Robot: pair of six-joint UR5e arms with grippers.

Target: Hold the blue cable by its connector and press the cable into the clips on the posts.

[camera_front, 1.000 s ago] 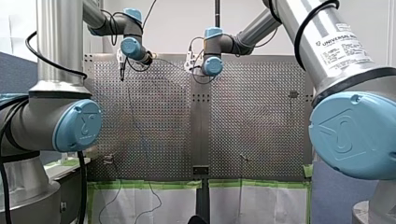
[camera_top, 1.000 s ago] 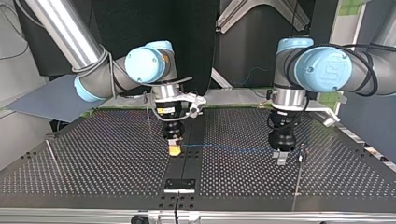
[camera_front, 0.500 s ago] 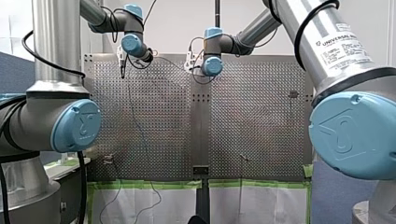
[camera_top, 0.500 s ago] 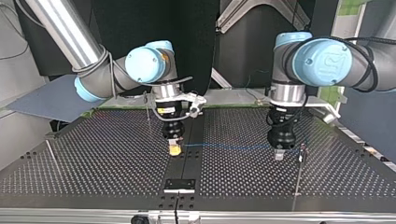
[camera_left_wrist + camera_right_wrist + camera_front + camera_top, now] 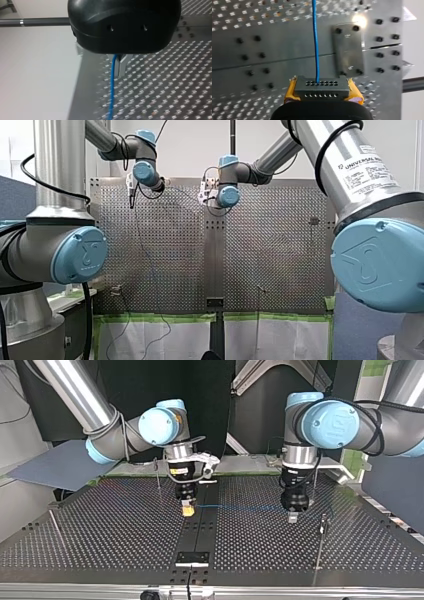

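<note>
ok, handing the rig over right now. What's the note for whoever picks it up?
Grippers: right gripper has its fingers shut on the connector; left gripper has its fingers shut on the blue cable further along.
Things: the cable is stretched between the two, above the table. A post with its clip stands beside the left gripper, cable not in it.
Done: both grasps.
Left: pressing the cable into the clips; none looks filled.

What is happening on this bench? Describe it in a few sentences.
Two arms hold a blue cable stretched between them above the perforated table. My right gripper is shut on its connector, between yellow pads; my left gripper grips the cable further along. The nearest post stands beside my left gripper, and the stretched cable is not touching it.
</note>
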